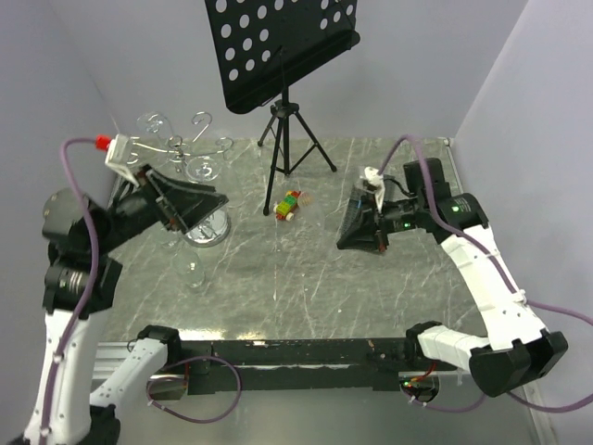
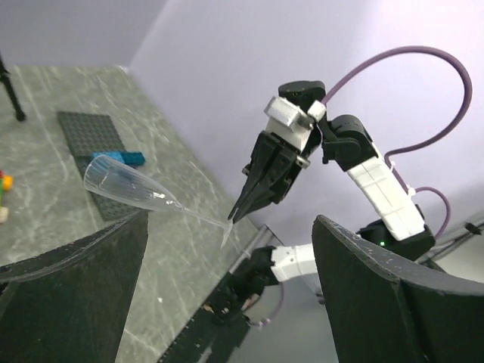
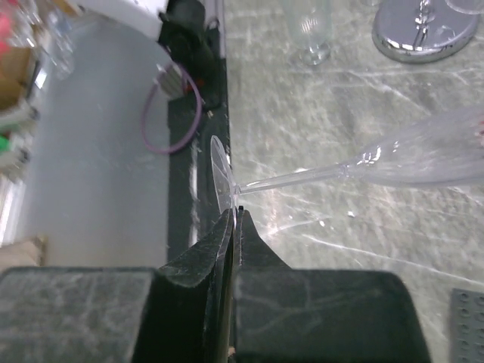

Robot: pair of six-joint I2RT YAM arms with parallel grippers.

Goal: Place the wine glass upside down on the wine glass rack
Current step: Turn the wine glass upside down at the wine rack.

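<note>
The right gripper (image 3: 236,217) pinches the foot rim of the wine glass (image 3: 423,155), which is held sideways. The left gripper (image 1: 196,204) hangs spread wide beside the wine glass rack (image 1: 206,232).

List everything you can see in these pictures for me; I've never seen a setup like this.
wine glass: one, clear, held sideways above the table
standing glass: one, clear, on the table in front of the rack's base
wine glass rack: one, chrome, left rear of the table
music stand: one, black, perforated, on a tripod at the back
toy bricks: small cluster, red, green and yellow, mid-table
baseplate: one, dark grey, flat on the table
blue brick: one, blue, on the baseplate
table: one, grey marbled
left gripper: one, black, open, beside the rack
right gripper: one, black, shut on the wine glass's foot
</note>
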